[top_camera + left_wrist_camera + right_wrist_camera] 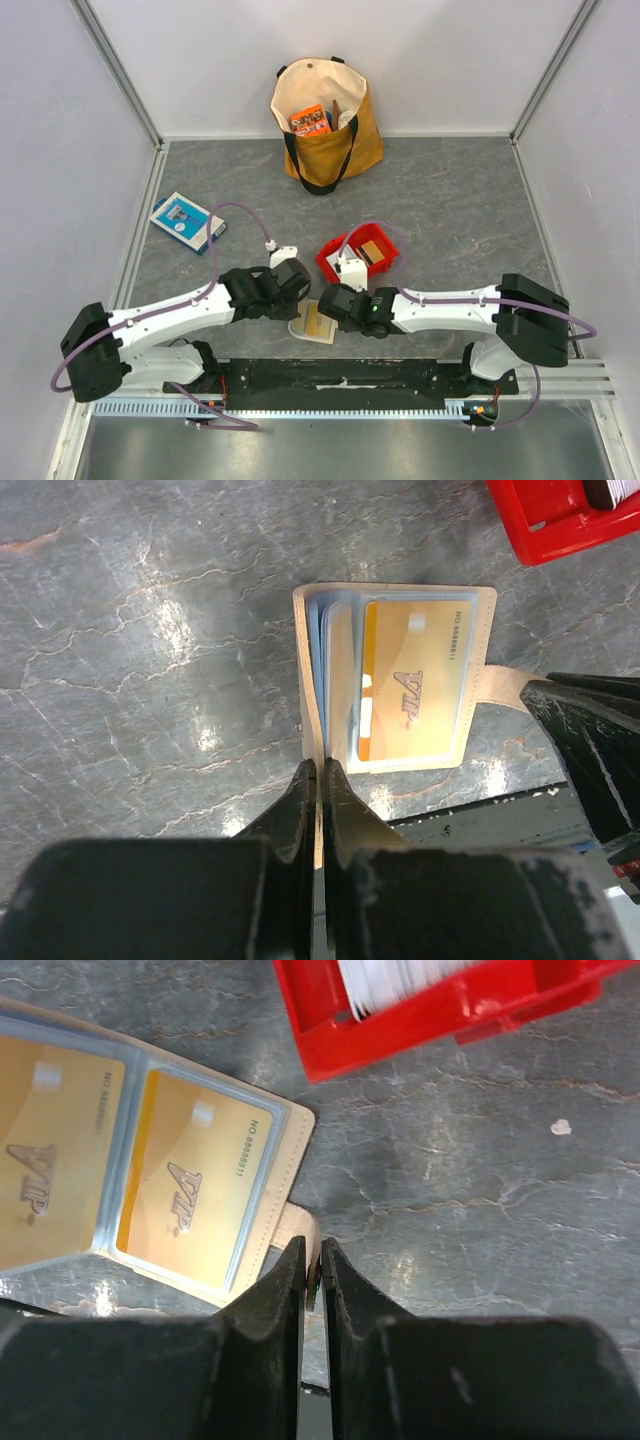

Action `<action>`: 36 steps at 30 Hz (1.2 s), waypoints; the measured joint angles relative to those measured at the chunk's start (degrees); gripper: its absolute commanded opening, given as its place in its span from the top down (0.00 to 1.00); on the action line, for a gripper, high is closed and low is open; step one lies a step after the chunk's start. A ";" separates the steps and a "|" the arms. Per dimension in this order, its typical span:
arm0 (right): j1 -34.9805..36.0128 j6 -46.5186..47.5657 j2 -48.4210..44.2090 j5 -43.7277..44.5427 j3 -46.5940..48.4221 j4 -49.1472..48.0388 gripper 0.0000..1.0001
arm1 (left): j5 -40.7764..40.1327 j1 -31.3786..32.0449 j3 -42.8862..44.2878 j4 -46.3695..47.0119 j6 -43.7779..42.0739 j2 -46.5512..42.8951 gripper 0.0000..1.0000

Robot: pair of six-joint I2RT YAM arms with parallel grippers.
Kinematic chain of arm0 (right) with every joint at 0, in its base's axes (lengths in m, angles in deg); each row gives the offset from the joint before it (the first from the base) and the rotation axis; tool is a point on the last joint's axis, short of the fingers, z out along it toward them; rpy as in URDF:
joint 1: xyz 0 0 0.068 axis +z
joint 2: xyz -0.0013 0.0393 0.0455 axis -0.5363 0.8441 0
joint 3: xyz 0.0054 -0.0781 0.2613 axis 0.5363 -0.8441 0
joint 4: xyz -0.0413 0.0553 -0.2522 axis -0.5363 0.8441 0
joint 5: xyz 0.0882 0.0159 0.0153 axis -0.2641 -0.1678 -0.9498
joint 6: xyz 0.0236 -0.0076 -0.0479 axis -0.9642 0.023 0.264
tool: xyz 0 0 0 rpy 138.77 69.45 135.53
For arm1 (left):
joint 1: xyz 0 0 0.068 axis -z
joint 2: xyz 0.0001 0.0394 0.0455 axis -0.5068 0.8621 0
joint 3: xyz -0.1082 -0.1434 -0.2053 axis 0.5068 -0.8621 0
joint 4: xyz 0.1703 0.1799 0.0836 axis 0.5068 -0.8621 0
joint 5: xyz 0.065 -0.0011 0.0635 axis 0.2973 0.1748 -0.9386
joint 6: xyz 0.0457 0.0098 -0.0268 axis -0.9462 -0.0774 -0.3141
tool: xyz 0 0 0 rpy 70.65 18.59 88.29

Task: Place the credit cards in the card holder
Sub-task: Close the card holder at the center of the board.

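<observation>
The beige card holder (316,328) lies open on the grey table between my two grippers. My left gripper (320,778) is shut on the edge of its left cover. My right gripper (312,1260) is closing on its snap tab (296,1228). Gold credit cards (190,1188) marked VIP sit in the clear inner slots, one of them (415,680) also showing in the left wrist view. White credit cards (395,978) stand in the red tray (420,1030), and an orange-brown one (375,250) lies in the tray in the top view.
The red tray (335,268) sits just behind the grippers. A tan tote bag (328,120) with an orange packet stands at the back. A blue-and-white flat box (187,220) lies at the left. The black base rail (340,378) runs just in front of the card holder.
</observation>
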 measured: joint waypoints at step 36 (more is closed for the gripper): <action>0.00 -10.64 -17.40 0.11 -21.35 -15.10 0.88 | -5.53 14.34 15.23 -1.18 5.33 22.03 0.48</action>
